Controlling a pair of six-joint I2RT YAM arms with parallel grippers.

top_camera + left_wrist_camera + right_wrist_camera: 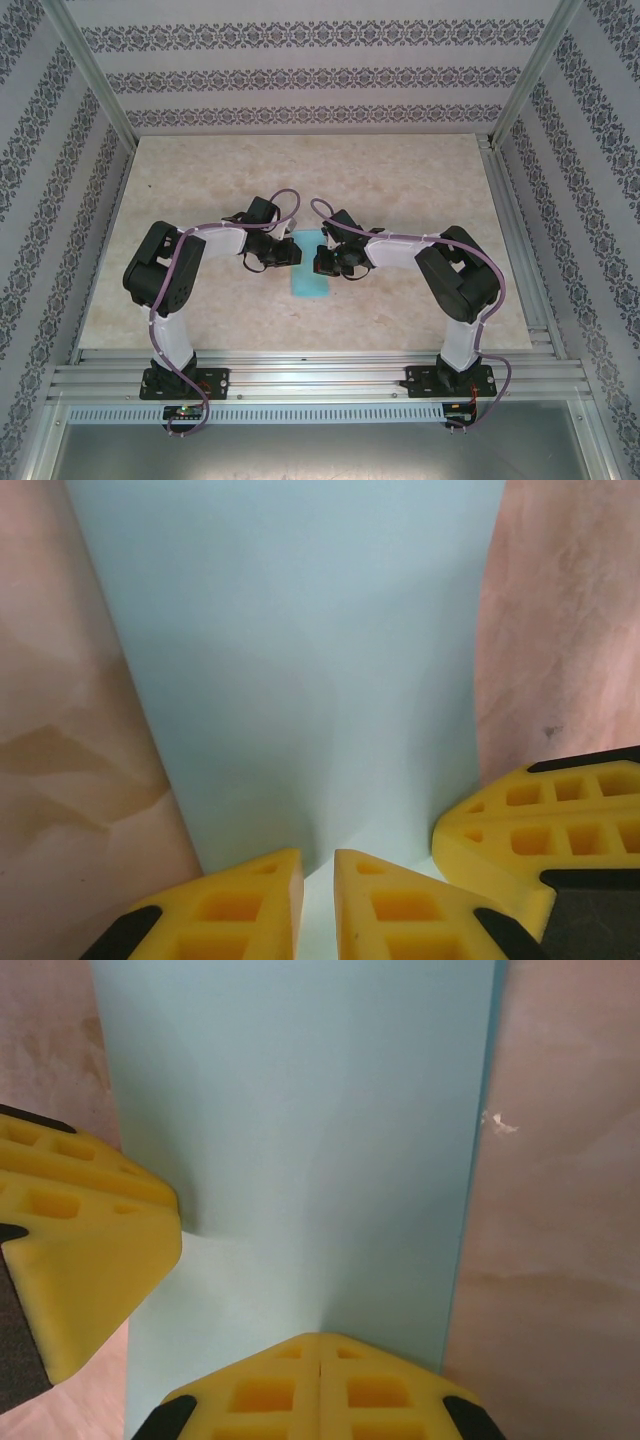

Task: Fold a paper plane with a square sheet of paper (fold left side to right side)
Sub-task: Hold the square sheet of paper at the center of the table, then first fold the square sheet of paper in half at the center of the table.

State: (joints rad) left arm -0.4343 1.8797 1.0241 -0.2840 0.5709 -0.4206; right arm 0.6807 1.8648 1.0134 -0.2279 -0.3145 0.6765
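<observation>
Bright, even, diffuse light overhead; no glare. Soft faint shadows on the desk (400, 190) under both arms. Wrist views: soft shadow gradients across the paper (300, 660) ahead of each end effector; yellow fingertips (320, 1385) slightly soft, close-range. Overhead view sharp, mild edge distortion.

A pale marbled beige tabletop (400, 190) sits inside walls (300, 70) of white wallpaper with grey floral bands, framed by aluminium rails (320, 375), evenly lit.
</observation>
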